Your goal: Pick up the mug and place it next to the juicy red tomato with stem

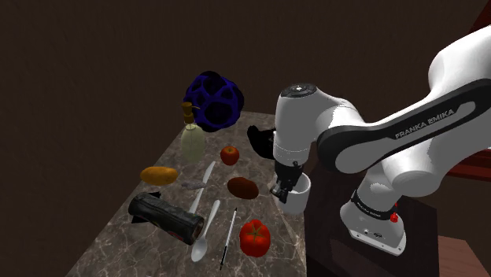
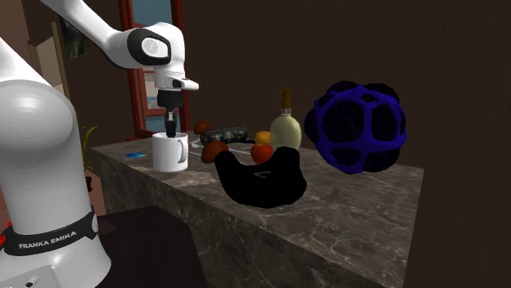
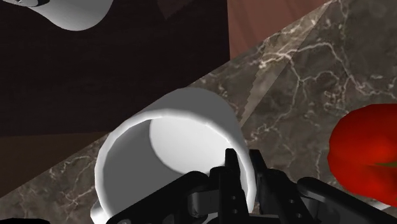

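Observation:
A white mug (image 1: 299,194) stands upright on the marble counter (image 1: 157,244), close to its edge on the stand's side. My gripper (image 1: 281,189) comes down from above and is shut on the mug's rim, one finger inside and one outside the wall. From across the counter, the mug (image 2: 169,153) stands with the gripper (image 2: 170,131) dipping into it. In the wrist view the fingers (image 3: 233,173) clasp the wall of the mug (image 3: 159,143). The red tomato (image 1: 254,237) with a green stem lies a short way from the mug, toward the counter's near end; its red side (image 3: 366,156) shows beside the fingers.
A brown potato (image 1: 242,187), a red apple (image 1: 229,154), a spoon (image 1: 204,234), a knife (image 1: 201,184) and a pen (image 1: 228,236) lie mid-counter. A dark roll (image 1: 167,218), a yellow potato (image 1: 159,175), a bottle (image 1: 191,138), a blue lattice ball (image 1: 212,101) and a black lump (image 2: 262,180) crowd the rest.

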